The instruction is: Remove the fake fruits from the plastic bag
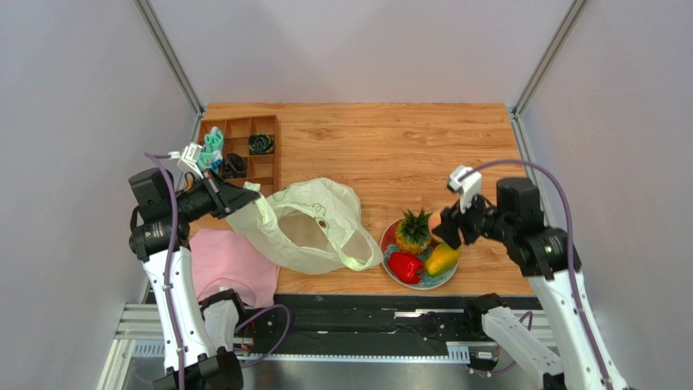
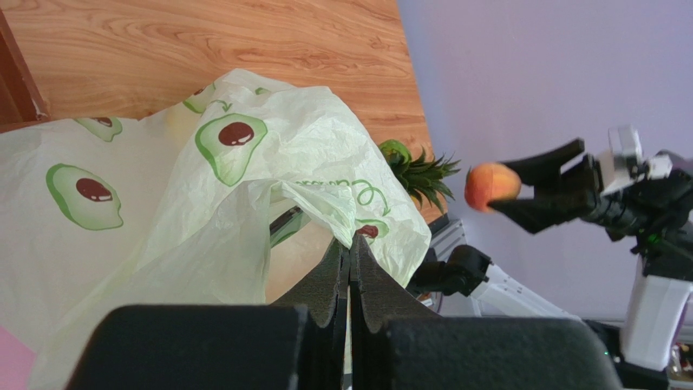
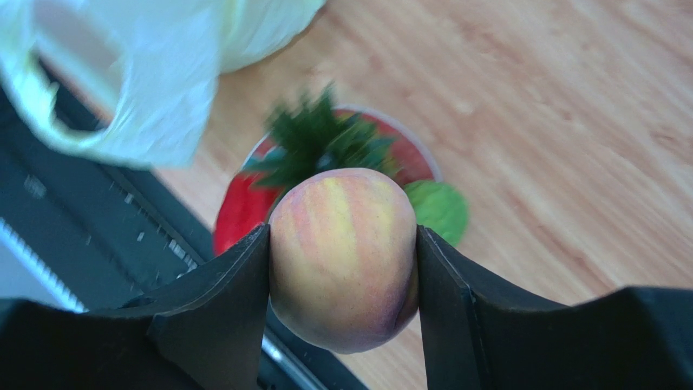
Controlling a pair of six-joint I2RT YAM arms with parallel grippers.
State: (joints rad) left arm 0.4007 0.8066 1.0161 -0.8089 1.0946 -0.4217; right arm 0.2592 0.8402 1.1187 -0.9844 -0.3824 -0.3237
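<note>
Top view: the left claw (image 1: 248,197) pinches the edge of the bag (image 1: 313,227), which lies open-mouthed on the table (image 1: 390,138). The right claw (image 1: 443,229) hangs over the plate (image 1: 423,285), which carries the pineapple (image 1: 413,231), pepper (image 1: 405,266) and mango (image 1: 441,258).

Left wrist: the left claw is closed on bag film. The peach (image 2: 491,186) sits in the right claw.

Right wrist: 2 fingers (image 3: 220,301) clamp the peach above the plate.

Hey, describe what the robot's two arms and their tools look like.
The left arm and right arm each have white lower links with black joints and upper housings. A purple cable runs along the left one, and another along the right. The left tool and right tool are matte black, each with two flat, tapering fingers.
</note>
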